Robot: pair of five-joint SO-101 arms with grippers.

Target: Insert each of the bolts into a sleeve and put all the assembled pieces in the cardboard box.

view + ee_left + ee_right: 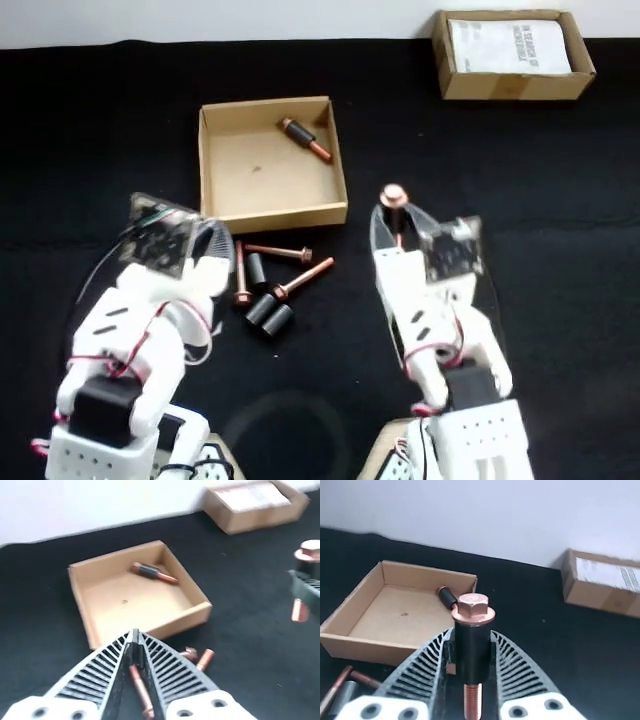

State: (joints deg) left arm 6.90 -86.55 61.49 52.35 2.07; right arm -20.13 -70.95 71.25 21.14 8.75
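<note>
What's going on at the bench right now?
The right claw holds a bolt already seated in a sleeve, upright, beside the cardboard box. One finished piece lies in the box. The left claw is closed above the loose bolts and sleeves on the table.

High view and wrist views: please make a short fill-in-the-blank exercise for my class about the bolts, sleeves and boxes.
1. The open cardboard box holds ___ assembled piece.
2. The right gripper is shut on a bolt that sits inside a black ___.
3. The second box, off to the far right, holds a sheet of ___.
Missing words: one; sleeve; paper.
</note>
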